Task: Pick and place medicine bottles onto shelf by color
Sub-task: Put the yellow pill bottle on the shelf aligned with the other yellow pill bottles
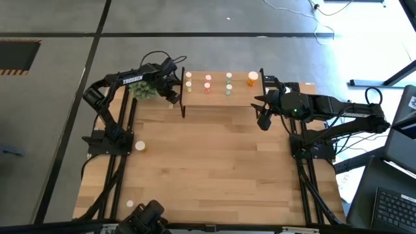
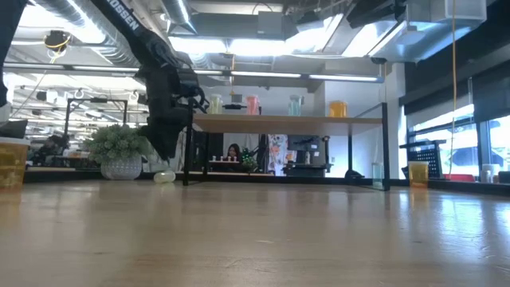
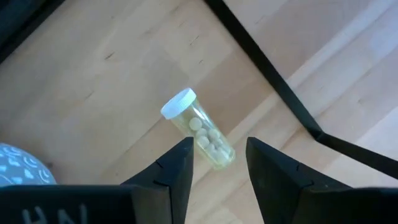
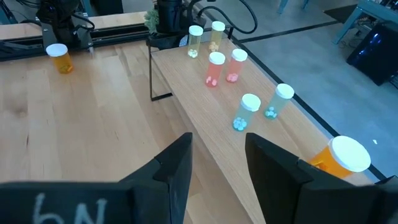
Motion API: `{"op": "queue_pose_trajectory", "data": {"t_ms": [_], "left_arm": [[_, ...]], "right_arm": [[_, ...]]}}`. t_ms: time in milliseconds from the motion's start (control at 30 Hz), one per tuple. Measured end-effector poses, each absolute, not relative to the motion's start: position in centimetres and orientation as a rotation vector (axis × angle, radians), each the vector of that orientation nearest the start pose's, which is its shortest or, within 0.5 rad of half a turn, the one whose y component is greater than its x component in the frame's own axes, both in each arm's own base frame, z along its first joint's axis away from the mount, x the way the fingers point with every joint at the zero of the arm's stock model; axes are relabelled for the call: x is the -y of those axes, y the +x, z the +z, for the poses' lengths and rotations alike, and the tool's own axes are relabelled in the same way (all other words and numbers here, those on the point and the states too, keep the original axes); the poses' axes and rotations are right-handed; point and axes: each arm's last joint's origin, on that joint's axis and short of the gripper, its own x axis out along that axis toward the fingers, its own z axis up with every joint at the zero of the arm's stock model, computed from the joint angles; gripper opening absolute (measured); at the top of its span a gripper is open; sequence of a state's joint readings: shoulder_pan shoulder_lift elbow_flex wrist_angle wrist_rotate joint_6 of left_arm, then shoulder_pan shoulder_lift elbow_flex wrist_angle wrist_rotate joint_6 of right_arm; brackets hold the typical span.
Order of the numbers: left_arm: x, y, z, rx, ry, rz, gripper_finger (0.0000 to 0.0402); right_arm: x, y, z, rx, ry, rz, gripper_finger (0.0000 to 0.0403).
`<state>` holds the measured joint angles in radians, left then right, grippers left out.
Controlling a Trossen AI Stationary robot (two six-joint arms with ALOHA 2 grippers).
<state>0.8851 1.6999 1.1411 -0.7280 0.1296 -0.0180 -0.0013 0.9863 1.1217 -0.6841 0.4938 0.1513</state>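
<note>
1. Hovering at the far-left corner, the left gripper (image 3: 216, 163) hangs with its fingers parted and nothing between them, right over a yellowish bottle (image 3: 198, 129) lying on its side on the table (image 1: 221, 162).
2. That bottle sits just beside the shelf's (image 1: 221, 95) left leg, close to the green plant (image 1: 144, 90).
3. Its long axis runs slantwise across the gap between the fingers, white cap pointing away, so I'd say the wrist needs a turn before closing.
4. Over on the right, the right gripper (image 1: 262, 121) waits near the shelf's right end, fingers apart, empty; the left arm is clearly nearer.
</note>
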Motion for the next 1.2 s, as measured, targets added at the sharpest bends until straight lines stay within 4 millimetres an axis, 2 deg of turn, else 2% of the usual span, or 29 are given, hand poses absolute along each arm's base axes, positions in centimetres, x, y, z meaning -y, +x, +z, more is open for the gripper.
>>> {"op": "queue_pose_trajectory", "data": {"t_ms": [100,300,467,567,767,933,1200], "left_arm": [[-24.5,20.6,19.7,-1.133,-0.658,0.707,0.0142],[-24.0,19.9,21.6,-1.100,-0.623,0.879,0.0142],[-22.7,19.5,21.9,-1.136,-0.754,0.951,0.0142],[-21.7,20.2,21.8,-1.145,-0.808,0.963,0.0142],[-20.7,21.8,21.8,-1.098,-0.793,1.009,0.0142],[-20.8,21.6,20.6,-1.077,-0.825,1.013,0.0142],[-20.7,20.0,17.5,-1.086,-0.890,0.997,0.0142]], "right_arm": [[1.4,18.9,36.8,-0.499,0.009,-0.521,0.0152],[1.4,18.9,36.8,-0.499,0.010,-0.522,0.0152],[1.4,18.9,36.8,-0.499,0.010,-0.522,0.0152],[1.4,18.9,36.8,-0.499,0.009,-0.522,0.0152],[1.4,18.9,36.8,-0.499,0.009,-0.522,0.0152],[1.4,18.9,36.8,-0.499,0.009,-0.521,0.0152],[1.4,18.9,36.8,-0.499,0.009,-0.521,0.0152]]}}
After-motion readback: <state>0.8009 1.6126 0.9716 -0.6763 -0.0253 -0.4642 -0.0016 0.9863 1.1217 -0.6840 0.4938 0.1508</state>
